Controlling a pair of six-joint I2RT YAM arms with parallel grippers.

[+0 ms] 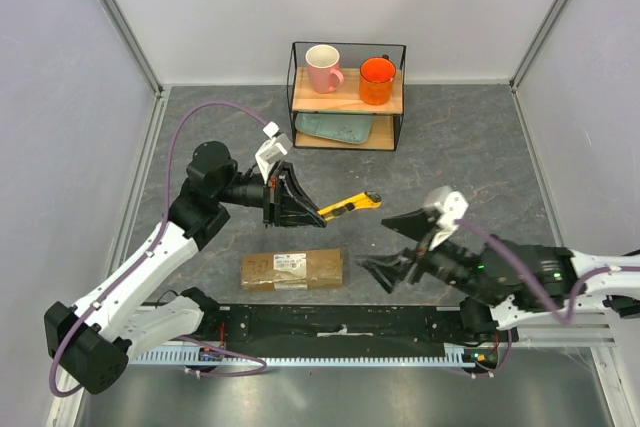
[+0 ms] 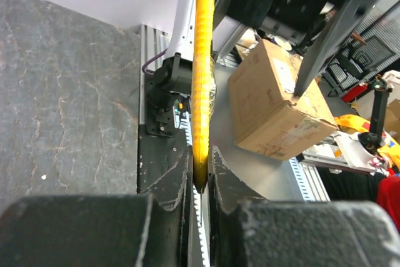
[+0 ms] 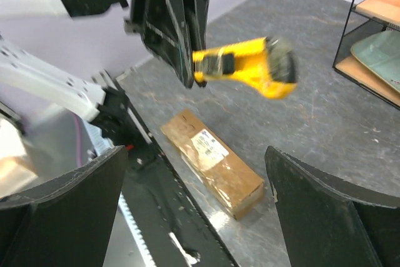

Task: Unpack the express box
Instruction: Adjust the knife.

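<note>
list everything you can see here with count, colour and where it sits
express box: 1, brown with a white label, flat on the table near the front edge
utility knife: 1, yellow, lifted off the table, beyond the box
wire shelf: 1, black frame with wooden boards, back of the table
pink mug: 1, pink, top board, left
orange mug: 1, orange, top board, right
tray: 1, pale green, lower board
table: 1, dark grey
left pincer: 1, black, shut on the utility knife
right pincer: 1, black, open and empty, right of the box
</note>
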